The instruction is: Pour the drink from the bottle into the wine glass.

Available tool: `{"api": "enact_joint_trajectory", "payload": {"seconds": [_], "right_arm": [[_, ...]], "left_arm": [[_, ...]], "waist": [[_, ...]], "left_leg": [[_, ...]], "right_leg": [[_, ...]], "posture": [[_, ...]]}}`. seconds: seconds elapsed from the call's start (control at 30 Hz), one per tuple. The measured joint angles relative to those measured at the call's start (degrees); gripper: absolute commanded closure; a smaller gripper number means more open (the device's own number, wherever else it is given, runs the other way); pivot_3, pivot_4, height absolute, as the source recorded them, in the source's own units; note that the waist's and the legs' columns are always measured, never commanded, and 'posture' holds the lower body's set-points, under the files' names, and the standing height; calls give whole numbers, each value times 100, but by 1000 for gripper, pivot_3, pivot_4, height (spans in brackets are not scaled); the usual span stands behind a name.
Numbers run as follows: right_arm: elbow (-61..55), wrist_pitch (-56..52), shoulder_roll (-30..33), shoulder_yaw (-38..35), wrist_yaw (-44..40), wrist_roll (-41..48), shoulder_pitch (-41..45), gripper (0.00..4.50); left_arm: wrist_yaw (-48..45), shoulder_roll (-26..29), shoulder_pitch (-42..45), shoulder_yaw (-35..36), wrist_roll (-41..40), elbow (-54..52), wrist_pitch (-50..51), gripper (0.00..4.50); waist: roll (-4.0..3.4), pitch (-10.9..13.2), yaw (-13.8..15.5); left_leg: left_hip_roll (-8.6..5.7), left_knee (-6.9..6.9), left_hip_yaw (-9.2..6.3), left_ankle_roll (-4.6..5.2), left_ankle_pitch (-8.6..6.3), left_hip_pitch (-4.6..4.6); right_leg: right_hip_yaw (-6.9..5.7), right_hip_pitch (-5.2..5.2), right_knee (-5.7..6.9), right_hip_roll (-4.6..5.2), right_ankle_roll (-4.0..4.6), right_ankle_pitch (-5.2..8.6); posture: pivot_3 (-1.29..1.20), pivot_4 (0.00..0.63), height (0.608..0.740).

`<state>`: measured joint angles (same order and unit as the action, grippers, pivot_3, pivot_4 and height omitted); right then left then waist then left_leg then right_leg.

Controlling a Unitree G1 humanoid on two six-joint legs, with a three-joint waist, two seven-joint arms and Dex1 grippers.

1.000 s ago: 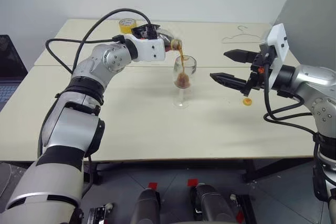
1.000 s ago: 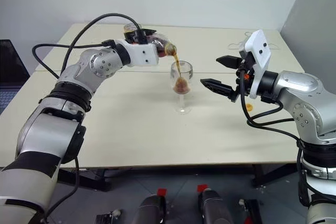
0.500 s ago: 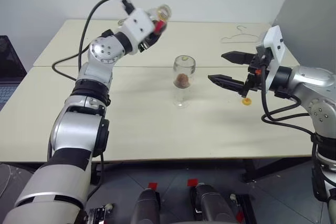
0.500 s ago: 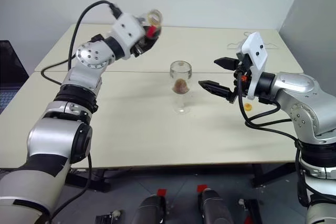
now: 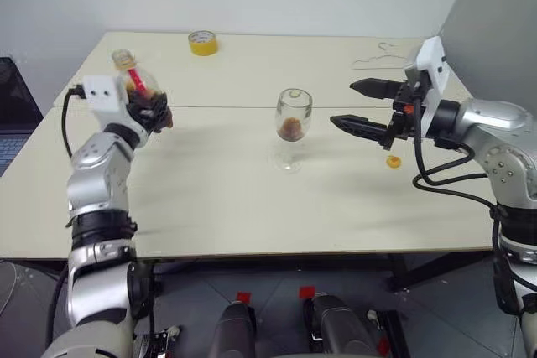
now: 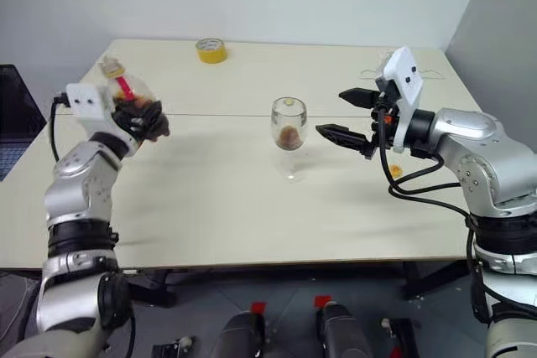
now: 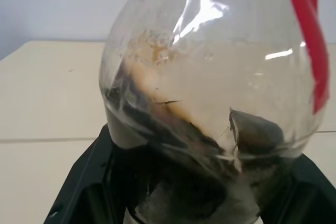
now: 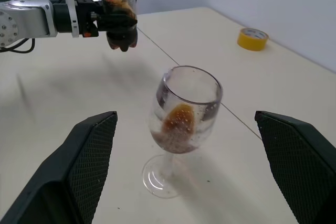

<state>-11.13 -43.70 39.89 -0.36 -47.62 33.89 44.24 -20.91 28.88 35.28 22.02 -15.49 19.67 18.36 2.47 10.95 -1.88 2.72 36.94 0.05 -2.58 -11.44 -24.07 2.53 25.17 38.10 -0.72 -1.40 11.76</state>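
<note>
With my left gripper (image 6: 143, 115) clamped low on the light, thin-walled plastic bottle (image 6: 127, 100), my spread right gripper (image 6: 346, 113) flanked the fragile, top-heavy wine glass (image 6: 289, 136), best steadied by its stem.

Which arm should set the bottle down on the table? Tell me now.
Left. The left gripper is already shut on the bottle, upright above the table. The right gripper hangs open beside the wine glass, holding nothing.
</note>
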Motion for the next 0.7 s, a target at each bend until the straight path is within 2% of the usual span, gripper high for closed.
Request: {"api": "enact_joint_trajectory", "payload": {"seconds": [0.3,0.7], "right_arm": [[252,135,-110,171,-260,-139,194,0],[250,133,-178,184,-333,-180,209,0]], "left_arm": [[407,-490,-1124,30,-46,-547,-18,1570],[570,-606,-1239,-143,104,-418,-611,1570]], "waist": [[4,-2,37],[3,-2,28]], "left_leg": [[0,0,1,0,0,3],[0,0,4,0,0,8]], "right_leg": [[1,-3,-4,-1,3,-2],[4,-5,-4,-2,5,-3]], "posture": [[0,150,740],[0,150,740]]}}
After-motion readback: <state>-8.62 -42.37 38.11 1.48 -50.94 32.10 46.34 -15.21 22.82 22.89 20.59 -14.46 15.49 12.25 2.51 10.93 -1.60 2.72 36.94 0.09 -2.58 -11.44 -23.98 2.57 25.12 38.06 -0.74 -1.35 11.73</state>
